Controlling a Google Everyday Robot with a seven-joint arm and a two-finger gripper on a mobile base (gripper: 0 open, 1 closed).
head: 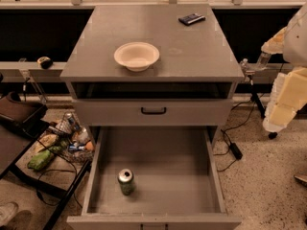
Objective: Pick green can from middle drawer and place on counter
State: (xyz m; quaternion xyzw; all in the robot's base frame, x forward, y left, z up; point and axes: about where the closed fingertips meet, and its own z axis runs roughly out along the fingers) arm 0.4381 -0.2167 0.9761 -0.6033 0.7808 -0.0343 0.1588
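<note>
Gray cabinet fills the centre of the frame. Middle drawer is pulled fully open toward the bottom edge, its floor bare apart from one item. Green can stands upright on that floor, left of centre and toward the lower end, silver top facing up, clear of the side walls. Above the open drawer sits a closed drawer front with a black handle, and above that a dark open slot. The table, the cabinet's flat gray top, carries a white bowl left of centre near its front edge and a small dark packet at the upper right. Gripper hovers at the right of the frame, just beside the table's right front corner and well apart from the can; it is open. Cream-coloured arm runs down the right edge. A wire basket of clutter sits lower left.
</note>
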